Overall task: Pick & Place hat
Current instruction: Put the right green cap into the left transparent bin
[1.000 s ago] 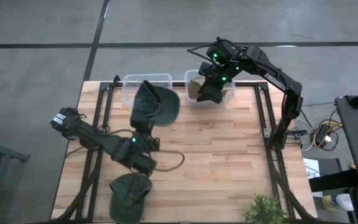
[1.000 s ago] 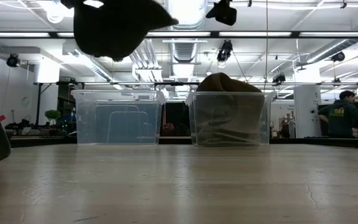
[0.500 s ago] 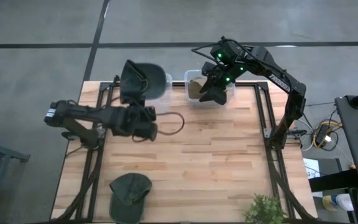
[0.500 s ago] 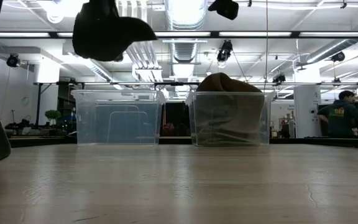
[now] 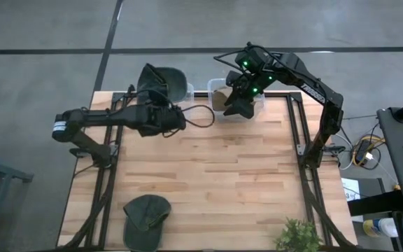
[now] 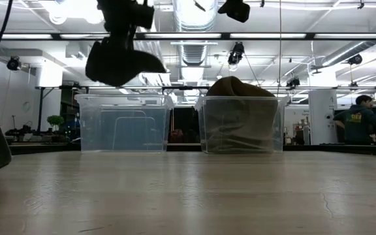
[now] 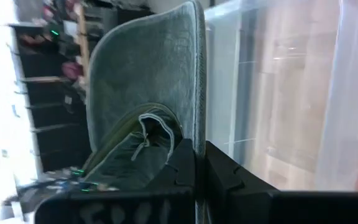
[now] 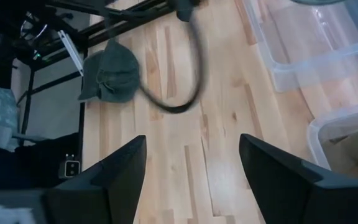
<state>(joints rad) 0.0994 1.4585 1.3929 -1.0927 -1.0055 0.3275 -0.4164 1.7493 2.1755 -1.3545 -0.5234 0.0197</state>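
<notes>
A dark green hat [image 5: 158, 78] hangs in my left gripper [image 5: 161, 101] above the left clear bin [image 5: 180, 94] at the table's far edge; the low view shows the hat [image 6: 119, 60] in the air over that bin [image 6: 123, 124]. My left gripper [image 7: 197, 163] is shut on it. My right gripper [image 5: 236, 105] hovers open over the right clear bin [image 5: 257, 105], which holds a brown hat [image 6: 237, 88]. Its open fingers [image 8: 123, 180] touch nothing. A second green hat [image 5: 145, 213] lies flat on the table near its near edge. My left gripper pinches the green hat's rim edge [image 7: 197, 127] between its two shut fingers [image 7: 185, 163]. The hat is lifted clear of table and bin. It hangs below the gripper in the low view, its inside with the band [image 7: 148, 134] turned toward the wrist camera.
The two clear bins stand side by side along the far edge. A black cable [image 5: 198, 119] loops off the left arm over the boards. A potted plant [image 5: 296, 234] sits at the near right corner. The middle of the wooden table [image 5: 243, 175] is bare.
My left arm has swung from the table's middle toward the far edge, carrying the green hat with it, lifted clear all the while. The hat has gone from over the boards to over the left bin. My right gripper has stayed almost still above its bin.
</notes>
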